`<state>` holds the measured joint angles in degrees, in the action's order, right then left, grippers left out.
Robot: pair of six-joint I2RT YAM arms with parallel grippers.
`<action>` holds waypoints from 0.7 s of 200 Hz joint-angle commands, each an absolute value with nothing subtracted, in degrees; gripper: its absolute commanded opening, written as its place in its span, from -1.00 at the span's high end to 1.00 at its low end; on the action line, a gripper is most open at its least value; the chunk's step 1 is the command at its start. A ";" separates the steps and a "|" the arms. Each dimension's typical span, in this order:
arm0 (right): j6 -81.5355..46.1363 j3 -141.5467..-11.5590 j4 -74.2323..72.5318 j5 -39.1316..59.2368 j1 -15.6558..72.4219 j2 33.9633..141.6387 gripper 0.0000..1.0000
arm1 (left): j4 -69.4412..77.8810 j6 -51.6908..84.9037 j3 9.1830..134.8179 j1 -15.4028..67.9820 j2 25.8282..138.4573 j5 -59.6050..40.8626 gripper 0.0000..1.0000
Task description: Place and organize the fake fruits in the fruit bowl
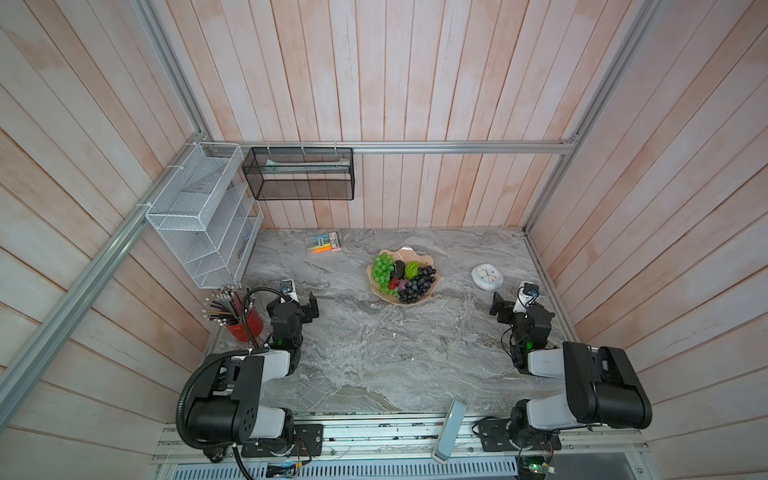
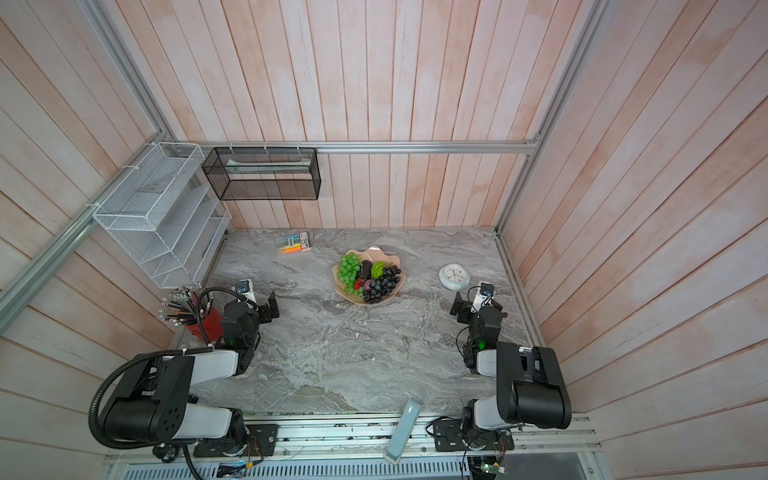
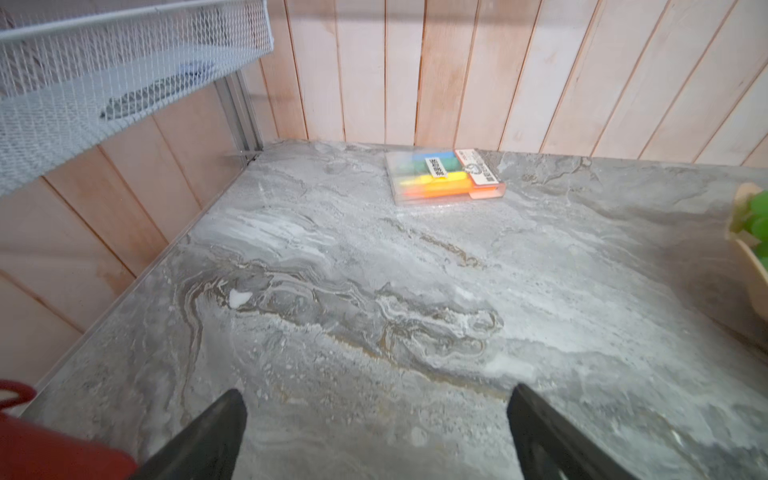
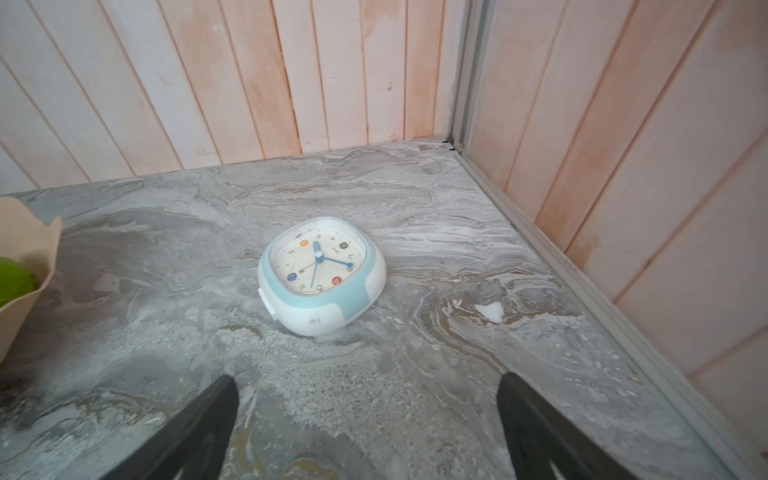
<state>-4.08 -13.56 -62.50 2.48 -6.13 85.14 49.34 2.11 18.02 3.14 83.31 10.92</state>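
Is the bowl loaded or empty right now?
Loaded: green grapes, black oval, green ball, dark grapes, cherries and purple ball all lie inside the bowl; no fruit shows on the table.

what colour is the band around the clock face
Light blue band on the white clock; it shows best in the right wrist view.

Bright, even diffuse light, soft shadow beside the fruit bowl [image 4: 31, 245], wall planks [image 1: 374, 83] bowed at frame edges, wrist views slightly soft.
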 commanded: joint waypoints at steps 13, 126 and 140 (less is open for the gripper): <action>-2.88 -12.22 -74.66 7.16 -5.61 88.24 -0.96 | 67.57 2.55 15.45 0.21 89.56 8.68 -1.00; -0.72 -14.15 -68.76 2.28 -2.83 87.01 -0.96 | 64.94 2.77 15.85 0.20 88.33 8.53 -1.00; -1.64 -14.40 -68.25 2.55 -3.35 87.03 -0.96 | 64.88 2.72 15.89 0.18 88.33 8.52 -1.00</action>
<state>-1.69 -13.21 -68.64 3.79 -3.07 87.64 62.59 2.61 16.34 0.32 88.71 9.17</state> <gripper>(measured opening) 0.980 0.997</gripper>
